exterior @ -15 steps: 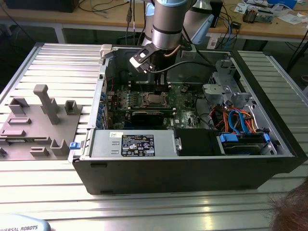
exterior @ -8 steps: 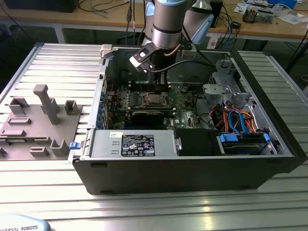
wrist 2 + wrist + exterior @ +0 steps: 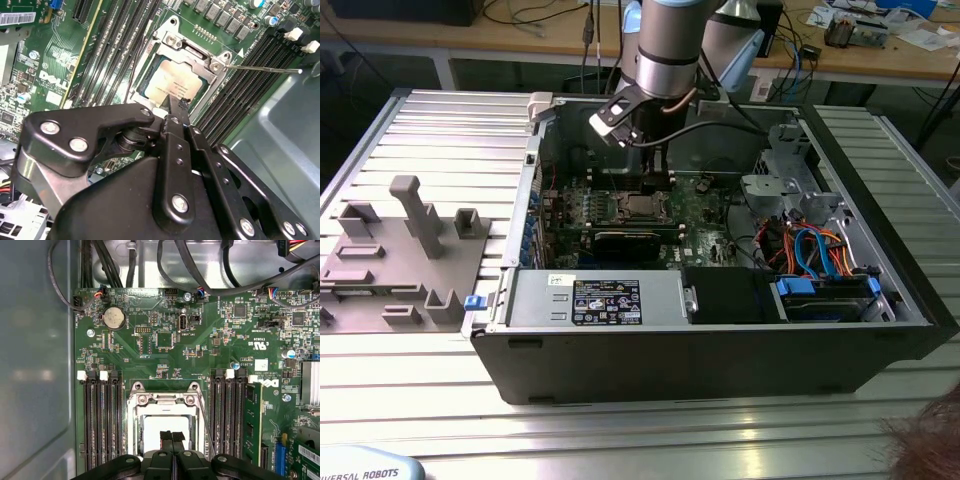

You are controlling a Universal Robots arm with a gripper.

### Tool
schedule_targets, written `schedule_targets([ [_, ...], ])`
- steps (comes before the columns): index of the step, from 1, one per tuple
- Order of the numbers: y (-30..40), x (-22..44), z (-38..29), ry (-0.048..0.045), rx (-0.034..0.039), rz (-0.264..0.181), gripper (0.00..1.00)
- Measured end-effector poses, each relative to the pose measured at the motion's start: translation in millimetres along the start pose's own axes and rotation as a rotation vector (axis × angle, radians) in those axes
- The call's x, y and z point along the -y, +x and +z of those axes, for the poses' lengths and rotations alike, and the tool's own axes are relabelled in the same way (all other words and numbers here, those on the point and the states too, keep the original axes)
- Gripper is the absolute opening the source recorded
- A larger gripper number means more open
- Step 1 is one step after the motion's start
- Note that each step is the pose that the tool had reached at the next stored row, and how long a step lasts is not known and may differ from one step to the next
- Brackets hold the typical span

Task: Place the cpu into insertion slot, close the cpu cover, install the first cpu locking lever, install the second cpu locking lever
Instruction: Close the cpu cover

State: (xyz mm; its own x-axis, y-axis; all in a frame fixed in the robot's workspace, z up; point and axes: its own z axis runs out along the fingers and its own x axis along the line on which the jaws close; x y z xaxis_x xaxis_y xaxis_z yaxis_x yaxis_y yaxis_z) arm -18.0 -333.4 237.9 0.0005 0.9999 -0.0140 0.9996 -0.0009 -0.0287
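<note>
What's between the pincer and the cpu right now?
Nothing shows there: in the first wrist view the shut pincer sits right over the cpu, its top bare inside the cpu cover window.

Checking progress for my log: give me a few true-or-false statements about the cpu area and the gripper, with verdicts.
1. The cpu lies on the motherboard, framed by the cpu cover. True.
2. The gripper has its jaws spread wide. False: they are shut together, just above the cpu.
3. A thin metal lever sticks out beside the cpu cover. True.
4. The computer case has its side closed. False: it is open, and the arm reaches into it.
</note>
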Motion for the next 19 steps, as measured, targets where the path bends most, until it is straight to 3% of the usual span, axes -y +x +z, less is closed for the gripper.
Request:
schedule_targets([
  [19,-0.1,0.2,-6.3,0.0000,0.0000,0.000,0.11],
])
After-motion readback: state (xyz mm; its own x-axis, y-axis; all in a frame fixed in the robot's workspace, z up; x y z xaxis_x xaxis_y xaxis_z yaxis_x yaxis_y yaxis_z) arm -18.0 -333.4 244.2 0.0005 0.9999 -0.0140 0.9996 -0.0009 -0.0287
